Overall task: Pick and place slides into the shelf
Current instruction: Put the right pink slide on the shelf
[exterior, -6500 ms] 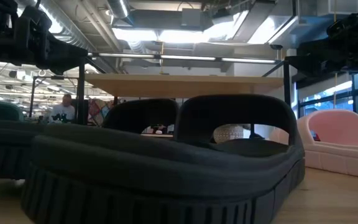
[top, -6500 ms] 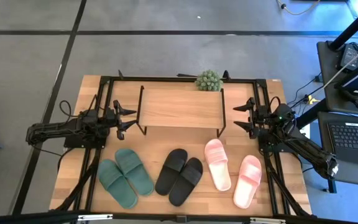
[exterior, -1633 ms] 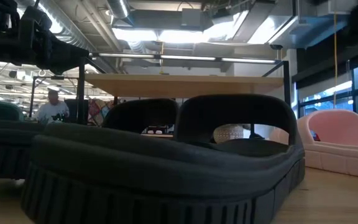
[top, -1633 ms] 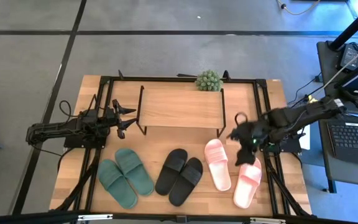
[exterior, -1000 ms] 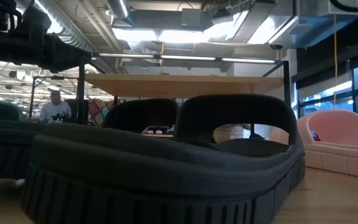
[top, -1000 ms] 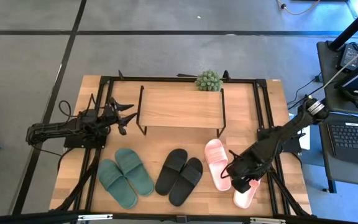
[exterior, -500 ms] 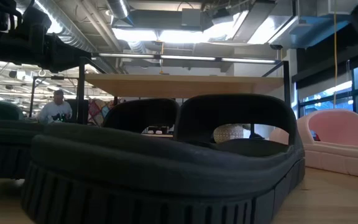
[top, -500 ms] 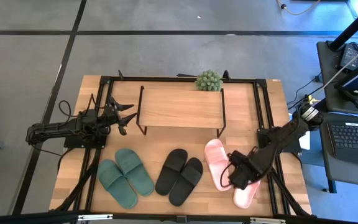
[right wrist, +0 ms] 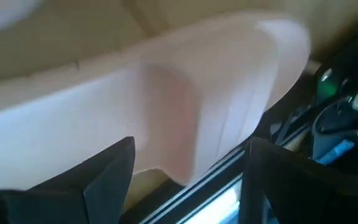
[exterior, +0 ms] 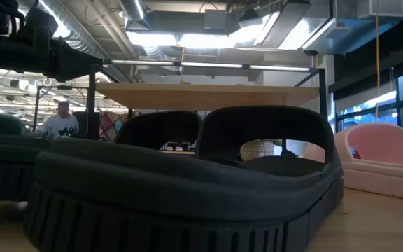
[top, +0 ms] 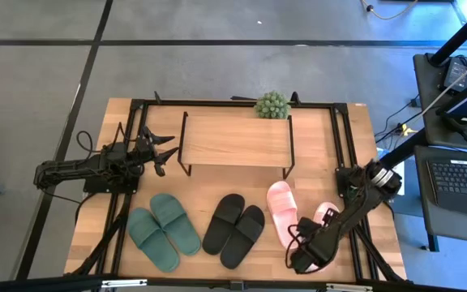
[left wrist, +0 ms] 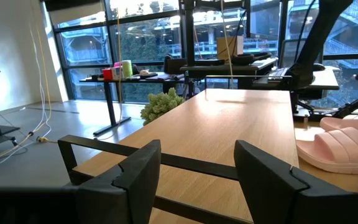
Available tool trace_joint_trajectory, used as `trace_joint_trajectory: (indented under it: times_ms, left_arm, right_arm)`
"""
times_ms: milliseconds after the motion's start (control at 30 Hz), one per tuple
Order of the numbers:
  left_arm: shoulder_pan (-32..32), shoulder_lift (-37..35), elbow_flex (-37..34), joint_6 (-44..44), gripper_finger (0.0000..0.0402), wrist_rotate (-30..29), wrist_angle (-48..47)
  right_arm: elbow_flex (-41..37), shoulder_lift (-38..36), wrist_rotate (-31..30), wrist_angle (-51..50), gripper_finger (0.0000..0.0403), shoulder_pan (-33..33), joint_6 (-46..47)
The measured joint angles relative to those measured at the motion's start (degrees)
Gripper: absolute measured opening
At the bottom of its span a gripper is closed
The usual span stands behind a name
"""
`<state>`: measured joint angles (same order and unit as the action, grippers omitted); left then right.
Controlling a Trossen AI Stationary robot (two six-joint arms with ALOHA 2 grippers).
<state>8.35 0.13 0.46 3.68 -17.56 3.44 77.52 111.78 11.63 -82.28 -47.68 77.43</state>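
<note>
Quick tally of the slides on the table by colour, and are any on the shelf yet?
Dark green slides: 2
Black slides: 2
Pale pink slides: 2; the right gripper covers most of the outer one
Total: 6, none on the shelf

Grey floor (top: pixel 217 73), tall windows (left wrist: pixel 148 56)

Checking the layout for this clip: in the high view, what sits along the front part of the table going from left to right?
Dark green slides → black slides → pale pink slide → right gripper, open, over the heel end of the second pale pink slide.
</note>
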Motion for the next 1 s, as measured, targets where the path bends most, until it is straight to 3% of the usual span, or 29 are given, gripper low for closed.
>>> trace_joint_trajectory:
  times_ms: [367, 700, 1000]
  left_arm:
    - [-0.01, 0.01, 0.01, -0.55, 0.0198, 0.01, -0.02]
    - [0.02, 0.0, 0.0, -0.57, 0.0198, 0.0, -0.04]
    - [0.0, 0.0, 0.0, -0.52, 0.0198, 0.01, -0.04]
  right_arm:
    - [0.02, 4.48, -5.99, -1.89, 0.032, -1.77, 0.04]
    - [-0.01, 6.29, -6.05, -3.93, 0.0315, -1.75, 0.22]
    - [-0.02, 6.41, -6.05, -3.96, 0.0236, -1.75, 0.08]
